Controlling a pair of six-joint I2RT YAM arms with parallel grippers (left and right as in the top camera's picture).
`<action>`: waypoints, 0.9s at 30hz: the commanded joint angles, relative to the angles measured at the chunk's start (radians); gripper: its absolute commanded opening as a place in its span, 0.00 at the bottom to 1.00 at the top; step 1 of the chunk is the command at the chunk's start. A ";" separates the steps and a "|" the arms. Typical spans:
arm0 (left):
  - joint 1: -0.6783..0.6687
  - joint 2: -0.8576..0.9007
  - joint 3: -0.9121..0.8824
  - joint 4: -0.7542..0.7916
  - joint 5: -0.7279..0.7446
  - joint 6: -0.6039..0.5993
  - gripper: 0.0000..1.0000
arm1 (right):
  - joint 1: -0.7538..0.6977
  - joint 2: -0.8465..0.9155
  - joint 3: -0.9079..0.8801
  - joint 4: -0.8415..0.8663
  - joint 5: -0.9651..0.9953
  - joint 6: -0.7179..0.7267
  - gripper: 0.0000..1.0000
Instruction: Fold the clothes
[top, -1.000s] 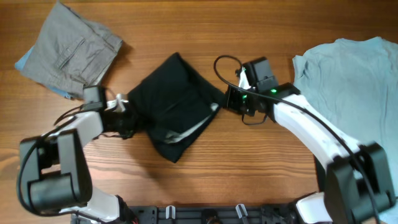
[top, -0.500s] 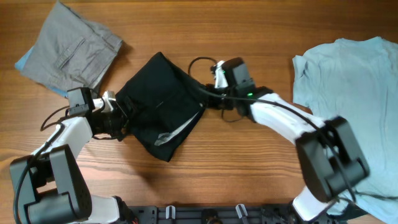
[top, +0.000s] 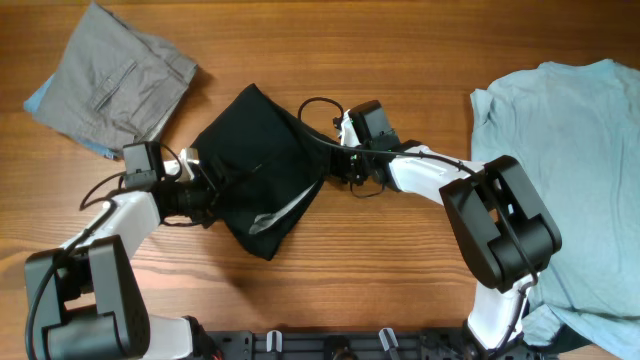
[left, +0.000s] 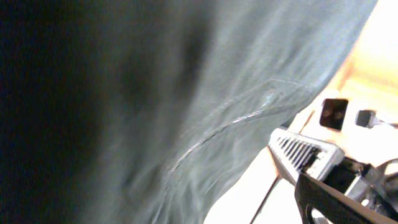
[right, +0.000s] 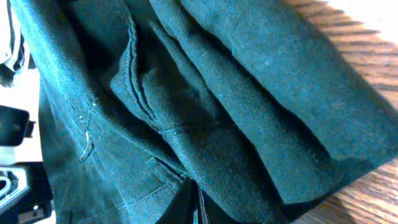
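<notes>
Wooden table (top: 420, 50), warm brown, grain running sideways; even light; black rail (top: 330, 343) along bottom edge.

One black garment (top: 262, 160), one grey garment (top: 118, 80), one pale-blue shirt (top: 565, 150)

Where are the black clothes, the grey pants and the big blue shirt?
black clothes (top: 255, 160): overhead view, on the middle of the bundle.
grey pants (top: 115, 80): overhead view, on the middle of the folded fabric.
blue shirt (top: 570, 130): overhead view, on its flat upper part.
</notes>
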 joint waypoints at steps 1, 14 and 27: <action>-0.043 0.074 -0.069 0.125 -0.126 -0.082 1.00 | 0.009 0.077 -0.022 -0.049 0.047 0.020 0.04; -0.142 0.154 -0.068 0.360 -0.193 -0.137 0.04 | 0.007 0.070 -0.022 -0.108 0.014 0.027 0.04; -0.043 -0.087 0.239 0.336 0.315 -0.286 0.04 | -0.164 -0.352 -0.021 -0.425 0.018 -0.205 0.04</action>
